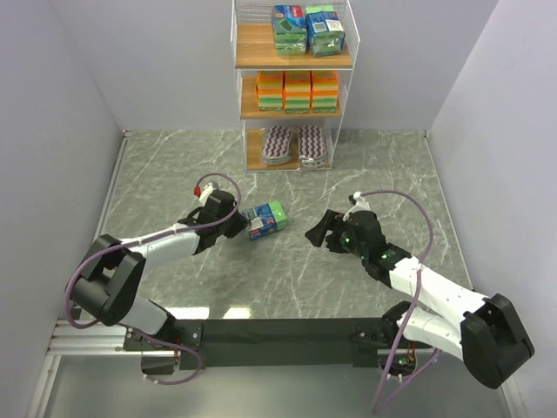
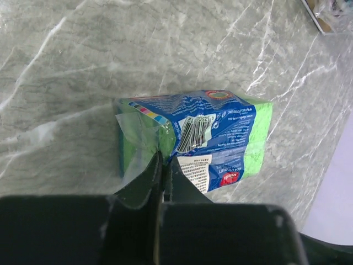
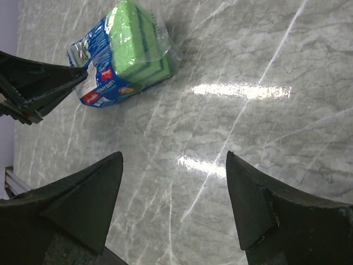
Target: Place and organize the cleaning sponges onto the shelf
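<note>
A blue-green printed sponge pack (image 1: 268,219) lies on the marble table between the two arms. My left gripper (image 1: 243,225) is shut on the pack's wrapper at its near end. In the left wrist view the fingers (image 2: 164,160) pinch the clear plastic flap of the pack (image 2: 220,127). My right gripper (image 1: 315,233) is open and empty, right of the pack and apart from it. In the right wrist view (image 3: 174,157) the pack (image 3: 129,49) lies ahead to the upper left. The shelf (image 1: 252,42) stands at the back.
The shelf's top tier holds two blue-green packs (image 1: 306,30). The middle tier holds three stacks of orange blocks (image 1: 297,91). The bottom tier holds striped oval pads (image 1: 294,144). White walls close in the table on the left, right and back.
</note>
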Motion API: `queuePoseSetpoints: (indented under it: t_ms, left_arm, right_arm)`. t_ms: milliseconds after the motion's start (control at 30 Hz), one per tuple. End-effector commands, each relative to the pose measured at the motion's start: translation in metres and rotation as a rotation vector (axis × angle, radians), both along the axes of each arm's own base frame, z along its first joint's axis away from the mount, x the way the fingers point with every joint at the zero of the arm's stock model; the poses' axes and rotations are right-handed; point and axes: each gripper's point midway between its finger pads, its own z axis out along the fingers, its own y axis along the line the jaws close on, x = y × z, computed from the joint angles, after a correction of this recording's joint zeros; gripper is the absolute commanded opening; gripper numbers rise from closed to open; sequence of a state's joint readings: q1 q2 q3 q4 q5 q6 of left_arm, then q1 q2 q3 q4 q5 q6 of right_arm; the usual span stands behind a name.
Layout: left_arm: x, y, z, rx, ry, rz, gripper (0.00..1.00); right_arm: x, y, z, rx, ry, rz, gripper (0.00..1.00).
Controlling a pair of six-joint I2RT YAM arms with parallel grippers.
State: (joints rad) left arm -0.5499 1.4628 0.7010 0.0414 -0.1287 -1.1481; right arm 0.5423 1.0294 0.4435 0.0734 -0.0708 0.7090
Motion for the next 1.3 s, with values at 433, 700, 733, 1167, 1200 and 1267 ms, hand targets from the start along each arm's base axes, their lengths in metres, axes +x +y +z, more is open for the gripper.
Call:
queuePoseSetpoints:
  t_ms: [433, 700, 733, 1167, 1200, 1267]
  left_arm:
    - [-0.016, -0.021, 0.149, -0.28, -0.313, 0.077, 0.01]
    - [0.012, -0.012, 0.244, -0.433, -0.511, 0.249, 0.01]
    - [0.015, -0.011, 0.247, -0.401, -0.513, 0.257, 0.01]
    - [0.047, -0.02, 0.374, -0.387, -0.741, 0.32, 0.01]
    - [0.048, -0.014, 0.387, -0.391, -0.782, 0.342, 0.01]
    - [0.051, -0.004, 0.396, -0.403, -0.81, 0.414, 0.01]
  right_arm:
    - [0.002, -0.002, 0.007, 0.009, -0.026, -0.004, 0.81]
    - [-0.001, -0.007, 0.014, 0.002, -0.046, -0.012, 0.82]
    - [-0.001, -0.008, 0.013, 0.0, -0.046, -0.013, 0.81]
    - [-0.008, -0.016, 0.011, -0.003, -0.05, -0.031, 0.82]
    - [-0.008, -0.017, 0.011, -0.002, -0.048, -0.031, 0.82]
    - [-0.009, -0.016, 0.01, -0.001, -0.046, -0.029, 0.82]
